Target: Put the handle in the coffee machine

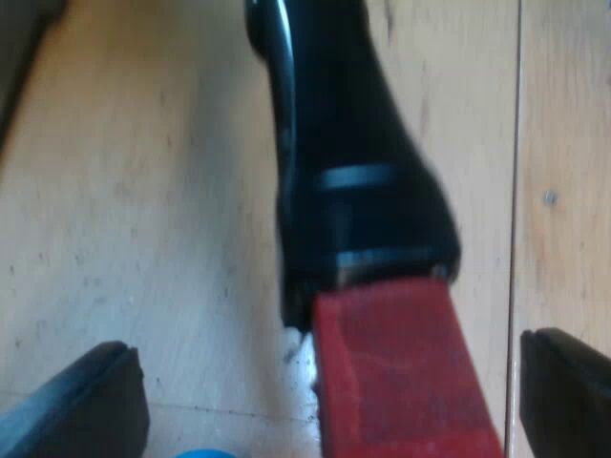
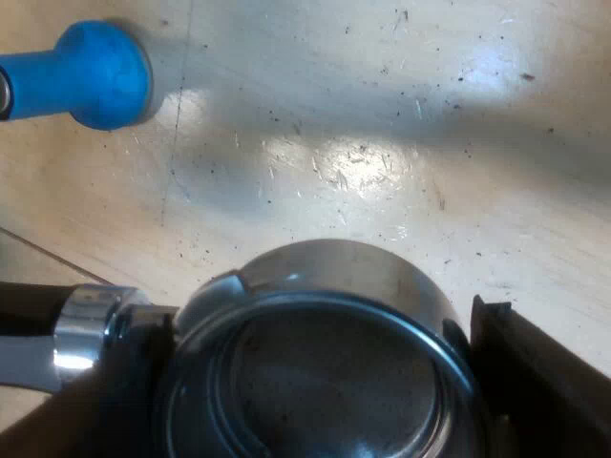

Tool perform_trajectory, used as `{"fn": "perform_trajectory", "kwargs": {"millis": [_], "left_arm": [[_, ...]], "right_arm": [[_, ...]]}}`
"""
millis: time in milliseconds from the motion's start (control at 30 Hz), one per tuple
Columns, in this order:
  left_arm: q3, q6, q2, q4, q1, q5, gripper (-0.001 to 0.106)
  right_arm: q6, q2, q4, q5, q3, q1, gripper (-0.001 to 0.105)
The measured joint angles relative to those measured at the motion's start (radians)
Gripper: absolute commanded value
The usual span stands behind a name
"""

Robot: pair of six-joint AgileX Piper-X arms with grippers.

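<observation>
The metal holder's round basket point(image 2: 325, 382) lies over the wooden table, and my right gripper point(image 2: 310, 372) is shut on it, one black finger point(image 2: 535, 382) pressed against each side of the rim. Its chrome collar point(image 2: 86, 329) leads off into the dark handle. In the left wrist view the dark handle point(image 1: 353, 162) with its red end point(image 1: 401, 372) lies lengthwise between the fingers of my left gripper point(image 1: 329, 363). That gripper is open, with a gap between each finger and the red end.
A blue tamper point(image 2: 91, 72) lies on the pale wooden table point(image 2: 382, 143), beyond the holder's basket. A bit of something blue point(image 1: 205, 452) shows close under my left gripper. A seam point(image 1: 516, 191) runs along the wooden table beside the handle.
</observation>
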Motion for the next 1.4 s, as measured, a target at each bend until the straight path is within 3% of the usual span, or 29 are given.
{"fn": "perform_trajectory", "kwargs": {"millis": [267, 567, 767, 933, 1133, 1400], "left_arm": [[0.002, 0.003, 0.0, -0.077, 0.0, -0.018, 0.081], [0.002, 0.005, 0.0, -0.081, 0.0, -0.018, 0.076], [0.002, 0.005, 0.0, -0.081, 0.0, -0.02, 0.06], [0.002, 0.005, 0.0, -0.076, 0.0, -0.02, 0.029], [0.002, 0.003, 0.0, -0.073, 0.0, -0.024, 0.002], [0.002, 0.003, 0.0, -0.073, 0.0, -0.024, 0.0]], "right_arm": [[0.003, 0.0, 0.0, -0.003, 0.0, 0.0, 0.0], [0.004, 0.0, 0.0, -0.003, 0.0, 0.0, 0.0], [0.006, 0.0, 0.0, -0.003, 0.0, 0.0, 0.0], [0.019, 0.0, 0.0, 0.003, 0.0, 0.0, 0.0], [0.037, 0.0, -0.013, 0.02, 0.0, -0.003, 0.0], [0.033, 0.0, -0.014, 0.02, 0.0, -0.003, 0.0]]}}
